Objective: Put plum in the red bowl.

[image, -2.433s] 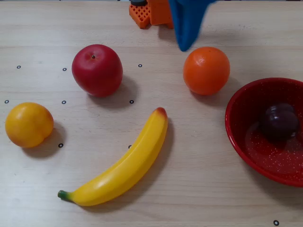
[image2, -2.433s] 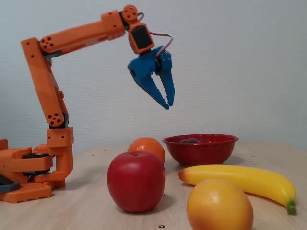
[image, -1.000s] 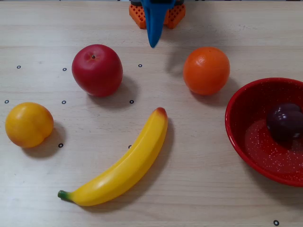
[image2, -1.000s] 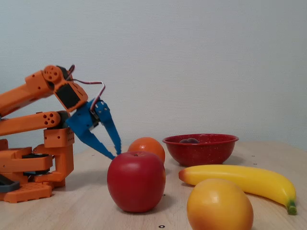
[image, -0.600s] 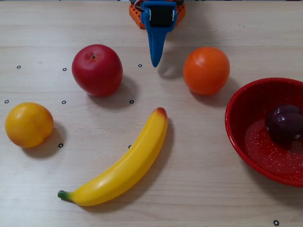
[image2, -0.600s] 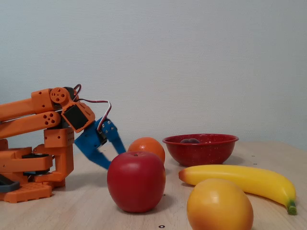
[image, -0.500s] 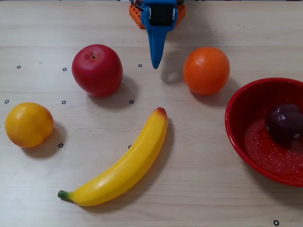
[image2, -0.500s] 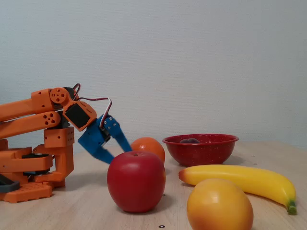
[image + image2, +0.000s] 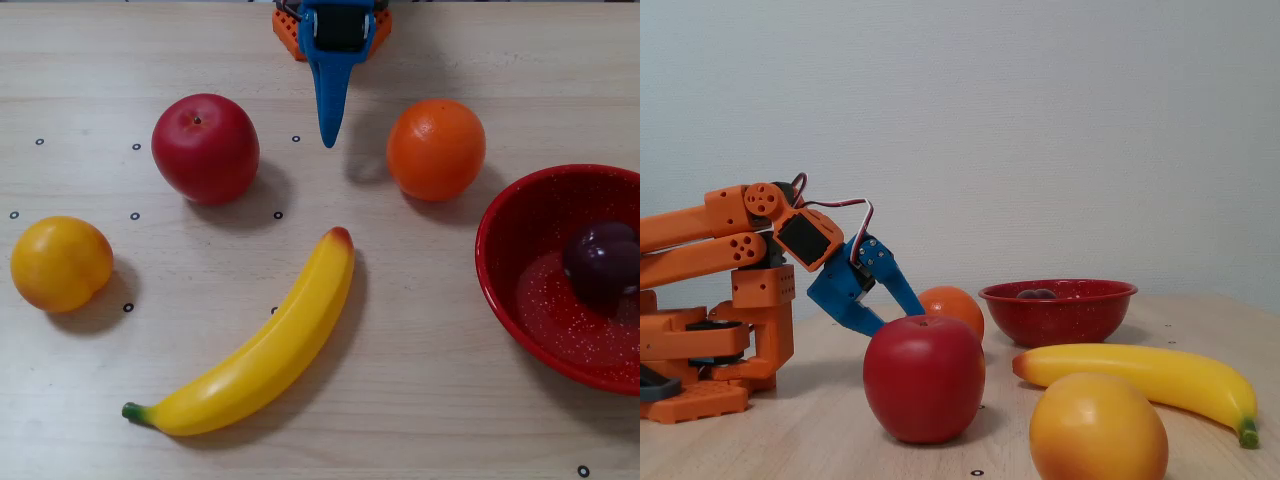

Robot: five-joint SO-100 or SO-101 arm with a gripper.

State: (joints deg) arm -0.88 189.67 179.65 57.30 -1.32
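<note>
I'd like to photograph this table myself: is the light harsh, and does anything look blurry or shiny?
Overhead view: soft light, each fruit casting a fuzzy shadow to its right, as beside the apple; the red bowl is cut off at the frame's edge. Fixed view: sharp except for the slightly blurry yellow fruit at the front, with gentle glare on the apple.

Both views are bright and evenly lit for me. In the overhead view the light comes from the upper left, because each fruit throws a soft shadow to its lower right on the bench (image 9: 420, 380); the shadow beside the apple (image 9: 205, 148) is wide and has no hard edge. The pincer (image 9: 328, 140) leaves a pale grey shadow to its right. I see small white highlights on the apple, and a broad soft glare on the orange (image 9: 436, 149) and on the rim of the red bowl (image 9: 500, 290). In the fixed view the yellow fruit (image 9: 1098, 430) at the front is slightly out of focus, while the wall behind is flat and without glare. I see no edge distortion.
</note>
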